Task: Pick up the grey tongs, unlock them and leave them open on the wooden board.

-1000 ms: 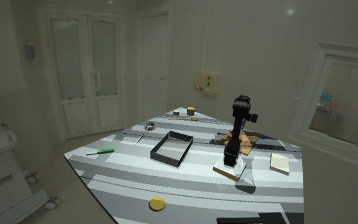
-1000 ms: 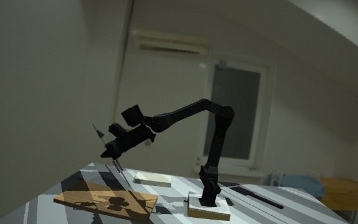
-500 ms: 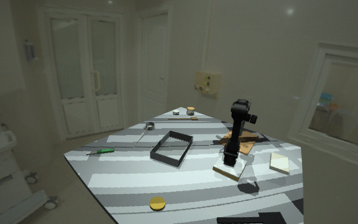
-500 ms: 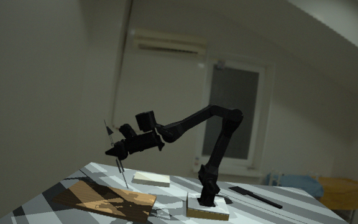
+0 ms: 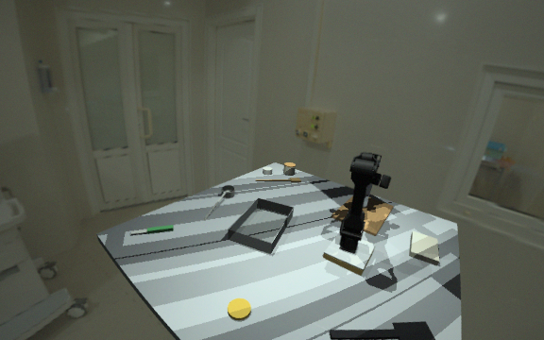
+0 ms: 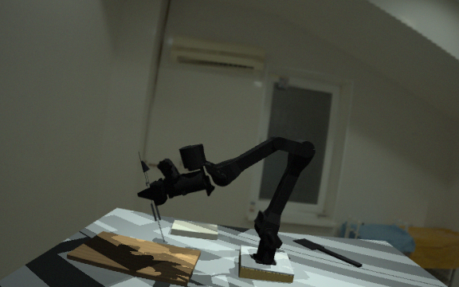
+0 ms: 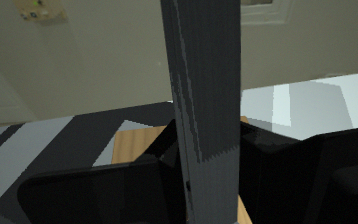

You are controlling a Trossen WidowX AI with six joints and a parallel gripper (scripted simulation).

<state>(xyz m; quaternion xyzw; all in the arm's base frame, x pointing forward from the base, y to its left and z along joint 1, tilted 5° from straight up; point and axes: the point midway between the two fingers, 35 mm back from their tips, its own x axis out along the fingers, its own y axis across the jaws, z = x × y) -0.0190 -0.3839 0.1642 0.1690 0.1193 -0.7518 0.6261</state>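
Flanking the board (image 5: 382, 221) (image 6: 110, 244) (image 7: 130, 145), a pale block (image 5: 424, 246) (image 6: 194, 229) sits toward one o'clock in the exterior view; narrowly parted fingers (image 6: 148, 194) grasp the tongs (image 6: 155, 211) (image 7: 210, 100).

On the striped table (image 5: 196, 279), the dark roasting tin (image 5: 248, 243) stands between a green-handled tool (image 5: 160, 229) and the black arm (image 5: 358, 203).

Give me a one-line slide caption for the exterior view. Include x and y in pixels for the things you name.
Gripper (image 6: 143, 194) (image 7: 196, 124) shut on the upright, slightly tilted tongs (image 6: 155, 211) (image 7: 207, 75), raised above the board (image 6: 106, 255) (image 7: 132, 144).
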